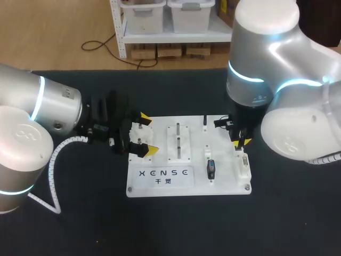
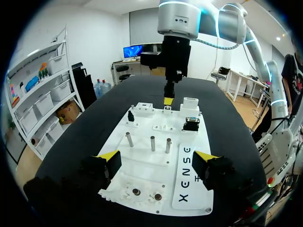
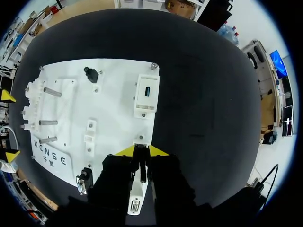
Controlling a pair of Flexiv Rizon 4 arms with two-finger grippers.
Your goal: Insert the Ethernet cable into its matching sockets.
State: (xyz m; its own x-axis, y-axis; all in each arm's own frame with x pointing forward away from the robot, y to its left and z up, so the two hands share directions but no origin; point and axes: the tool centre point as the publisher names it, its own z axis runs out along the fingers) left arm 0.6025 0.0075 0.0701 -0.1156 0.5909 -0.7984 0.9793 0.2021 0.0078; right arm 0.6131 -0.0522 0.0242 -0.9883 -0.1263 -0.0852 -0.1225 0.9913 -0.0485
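Observation:
The white socket board (image 1: 160, 184) lies in the middle of the black table. My right gripper (image 1: 238, 141) hangs over the board's right edge, shut on a small dark Ethernet plug (image 3: 141, 160) that stands upright between its yellow tips. No cable trailing from the plug shows. Just under the right gripper (image 3: 142, 151) sits a white socket block (image 3: 136, 195) with a small port. My left gripper (image 1: 147, 134) rests at the board's left edge, open, its fingers astride the board's end with nothing between them. From the left wrist view the right gripper (image 2: 168, 99) hovers over the board's far edge.
Three metal pegs (image 1: 178, 141) stand upright mid-board. A black connector (image 1: 211, 169) sits near the front right, a black knob (image 3: 91, 74) toward the back, and a white block with a blue port (image 3: 146, 93) lies ahead of the right gripper. Bare black tabletop (image 1: 186, 229) surrounds the board.

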